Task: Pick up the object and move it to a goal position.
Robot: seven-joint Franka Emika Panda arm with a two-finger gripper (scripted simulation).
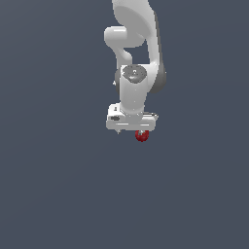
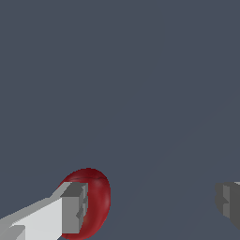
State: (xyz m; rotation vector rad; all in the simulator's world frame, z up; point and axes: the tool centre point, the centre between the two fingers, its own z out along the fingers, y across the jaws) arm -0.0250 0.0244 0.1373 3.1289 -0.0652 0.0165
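The object, a small glossy dark red ball [image 1: 141,136], shows just below the white gripper [image 1: 132,129] at the end of the downward-pointing arm, toward the exterior view's right side of the hand. In the wrist view the gripper [image 2: 150,205] is open with its jaws wide apart. The ball [image 2: 96,199] lies right by one fingertip [image 2: 75,206], which covers part of it. The other fingertip [image 2: 229,201] is far from the ball. The ball is off-centre in the gap. I cannot tell whether the near fingertip touches it.
A plain dark grey-blue surface [image 1: 58,194] fills both views. No goal marker or other object is in view.
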